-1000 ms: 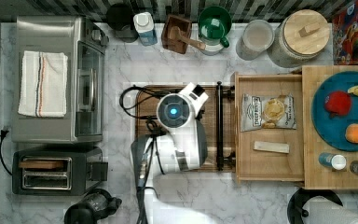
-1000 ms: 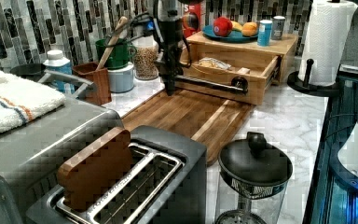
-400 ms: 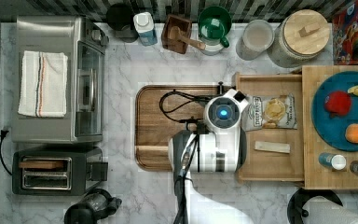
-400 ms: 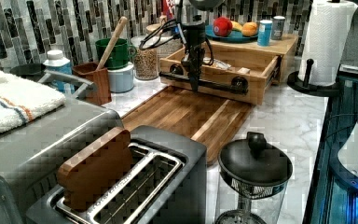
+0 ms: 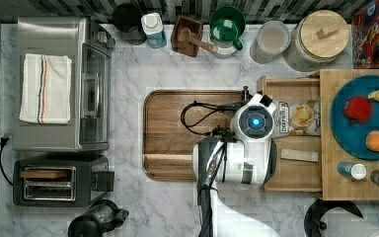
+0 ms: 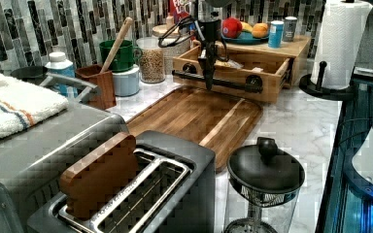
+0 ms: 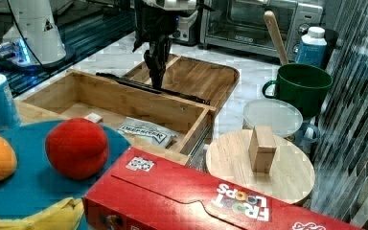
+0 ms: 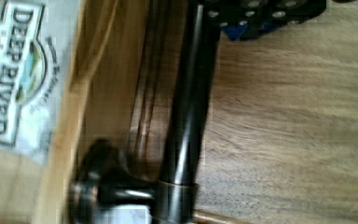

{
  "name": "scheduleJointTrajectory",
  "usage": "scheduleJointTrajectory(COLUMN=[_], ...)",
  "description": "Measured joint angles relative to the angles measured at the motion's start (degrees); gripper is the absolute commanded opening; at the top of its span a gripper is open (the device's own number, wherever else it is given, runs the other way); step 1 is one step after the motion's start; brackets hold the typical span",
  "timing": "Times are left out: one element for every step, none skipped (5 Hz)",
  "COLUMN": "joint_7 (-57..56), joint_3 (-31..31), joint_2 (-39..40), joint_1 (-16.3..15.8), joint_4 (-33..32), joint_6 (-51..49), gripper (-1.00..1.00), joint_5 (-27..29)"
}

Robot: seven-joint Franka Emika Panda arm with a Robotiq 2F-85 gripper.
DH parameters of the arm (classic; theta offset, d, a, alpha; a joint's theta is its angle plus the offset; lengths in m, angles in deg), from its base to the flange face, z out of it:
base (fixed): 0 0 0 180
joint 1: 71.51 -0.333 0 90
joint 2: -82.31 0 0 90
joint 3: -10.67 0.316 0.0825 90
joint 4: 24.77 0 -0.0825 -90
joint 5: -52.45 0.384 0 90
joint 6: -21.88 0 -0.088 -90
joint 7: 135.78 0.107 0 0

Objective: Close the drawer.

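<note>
Light-wood box with raised rims, that is your drawer (image 5: 296,170) in the top view: it sits right of centre, partly out from under the slab top (image 5: 358,190) with the blue plate (image 5: 362,118), its open end toward the top view's left. Its long axis runs up and down the frame. The arm covers the tool there. A chip bag (image 5: 298,117) lies inside; a red box (image 5: 375,34) at upper right reads "LOOPS".

Turning to the left view, you see the long black bar handle (image 6: 233,83) across the drawer's front, upper centre, facing the brown tray (image 6: 196,116) on the marble desk (image 6: 301,126). The tool (image 6: 209,80) hangs at the bar; it is closed.

From the right view, the drawer fills the left middle, its bag printed "DEEP RIVER". The red box at the bottom reads "FROOT LOOPS".

Close up in the wrist view, the bar stands over tray wood, beside the same "DEEP RIVER" label.
</note>
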State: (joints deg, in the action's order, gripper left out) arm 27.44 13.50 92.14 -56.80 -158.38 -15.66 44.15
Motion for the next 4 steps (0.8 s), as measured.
scheduleJointTrajectory(joint_7=[-6.43, -8.5, -9.29, -11.53], joint_3=[-1.42, -1.91, -3.82, -5.63], joint_2=[0.27, 1.08, 2.05, 3.21], joint_1=[0.7, 2.85, 4.38, 6.28], joint_4=[0.45, 1.68, 3.25, 4.81], joint_6=[0.06, 0.14, 0.06, 0.7], gripper=[-1.0, -1.0, -1.0, -1.0], joint_5=[0.15, 0.2, 3.72, 4.64])
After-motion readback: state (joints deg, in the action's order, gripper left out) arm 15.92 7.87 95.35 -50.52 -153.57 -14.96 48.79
